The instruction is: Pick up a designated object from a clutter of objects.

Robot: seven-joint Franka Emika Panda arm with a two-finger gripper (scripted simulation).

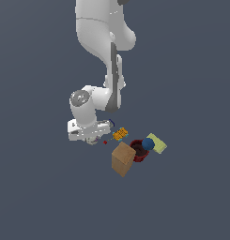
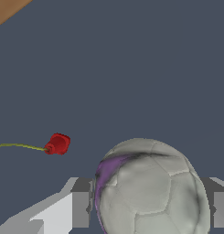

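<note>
A: Gripper state?

B: In the wrist view the gripper (image 2: pixel 150 210) has a grey finger (image 2: pixel 80 208) on each side of the off-white ball (image 2: pixel 147 187), pinching it. The ball's lower edge is cut off.

A: And the exterior view?

B: The ball is partly visible just below the hand. The tan box (image 1: pixel 122 158), red bowl (image 1: pixel 139 151) and blue ball (image 1: pixel 148 144) sit right of centre.
</note>
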